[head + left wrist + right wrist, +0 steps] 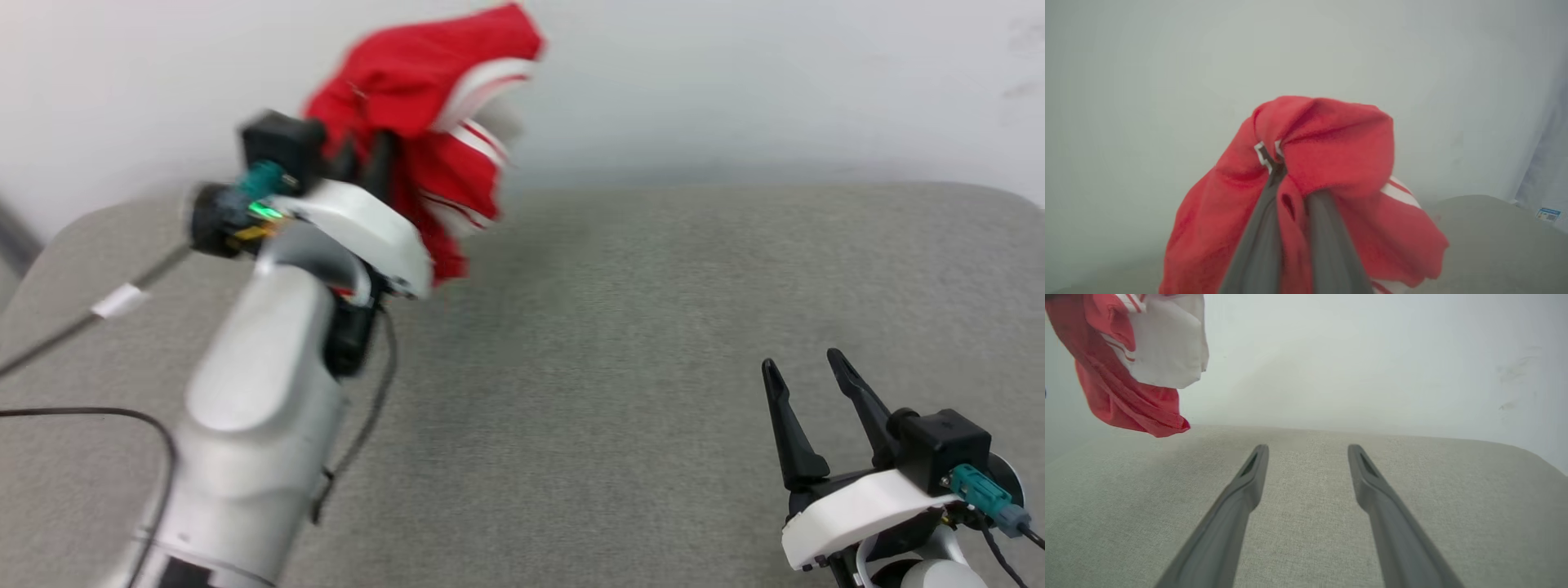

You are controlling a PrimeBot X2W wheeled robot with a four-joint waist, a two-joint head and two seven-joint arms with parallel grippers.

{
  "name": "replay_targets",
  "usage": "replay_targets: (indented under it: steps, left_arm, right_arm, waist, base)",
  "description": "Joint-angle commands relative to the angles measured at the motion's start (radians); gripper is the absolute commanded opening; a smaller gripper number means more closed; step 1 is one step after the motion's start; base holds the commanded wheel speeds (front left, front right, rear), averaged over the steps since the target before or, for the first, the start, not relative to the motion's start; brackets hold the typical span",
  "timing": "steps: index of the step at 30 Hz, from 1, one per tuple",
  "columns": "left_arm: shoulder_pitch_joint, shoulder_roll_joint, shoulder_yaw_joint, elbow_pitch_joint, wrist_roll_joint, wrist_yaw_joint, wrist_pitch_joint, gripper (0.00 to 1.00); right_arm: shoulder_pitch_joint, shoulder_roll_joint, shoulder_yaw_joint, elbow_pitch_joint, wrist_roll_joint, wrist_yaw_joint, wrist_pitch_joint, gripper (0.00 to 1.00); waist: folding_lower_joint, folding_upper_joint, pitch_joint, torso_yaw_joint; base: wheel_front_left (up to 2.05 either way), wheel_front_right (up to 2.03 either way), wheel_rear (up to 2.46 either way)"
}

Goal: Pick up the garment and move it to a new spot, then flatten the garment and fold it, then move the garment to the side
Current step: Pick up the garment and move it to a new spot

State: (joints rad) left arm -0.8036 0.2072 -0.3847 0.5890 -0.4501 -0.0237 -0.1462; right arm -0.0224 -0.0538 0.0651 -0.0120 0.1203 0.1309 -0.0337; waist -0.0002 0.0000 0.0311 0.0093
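At the left, a dark cable [82, 322] crosses the worktop [637, 327], and it carries a small white tag [120, 300] with no writing I can read. Next comes the left end effector [365, 155], which is clenched on the garment [416, 73] and holds it raised above the far left part of the worktop. In the right wrist view the lowest red corner of the garment [1126, 396] hangs free of the grey cloth surface and touches nothing.

The garment is bunched, not spread. From the grip it falls mostly downward, so its long axis is close to vertical, with the striped white sleeve on the right side. In the left wrist view, a small black shape with a white edge [1263, 153] shows at the tips of the left end effector [1290, 179]. It is probably part of the print, but no letter can be read.

I judge that the coming move is to lay the garment down, with the open part of the worktop to the right of it and nearer the robot.

At the near right, the right end effector [802, 363] is released, fingers wide, held clear above the worktop and well apart from the garment. At the far right of the left wrist view, a small blue and white label [1548, 214] is too small to read.
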Motion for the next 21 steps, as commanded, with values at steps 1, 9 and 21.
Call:
replay_targets:
  steps: [1, 9, 21]
  left_arm:
    - [0.028, -0.027, -0.016, -0.005, -0.004, -0.009, -0.014, 0.0]
    - [0.245, -0.143, -0.138, 0.011, -0.061, -0.036, -0.039, 0.0]
    - [0.419, -0.154, -0.302, 0.039, -0.074, -0.035, 0.022, 1.0]
  right_arm:
    - [0.005, 0.003, 0.001, -0.005, 0.0, 0.0, 0.003, 1.0]
    - [0.015, 0.004, 0.003, -0.003, 0.01, 0.0, 0.003, 1.0]
    - [-0.001, 0.004, -0.013, 0.002, 0.025, 0.0, -0.016, 1.0]
  waist:
    - [0.0002, 0.0, 0.005, -0.057]
    - [0.0002, 0.0, 0.031, -0.168]
    - [0.0002, 0.0, 0.07, -0.12]
  base:
    - [0.0, 0.0, 0.0]
    - [0.0, 0.0, 0.0]
    - [0.0, 0.0, 0.0]
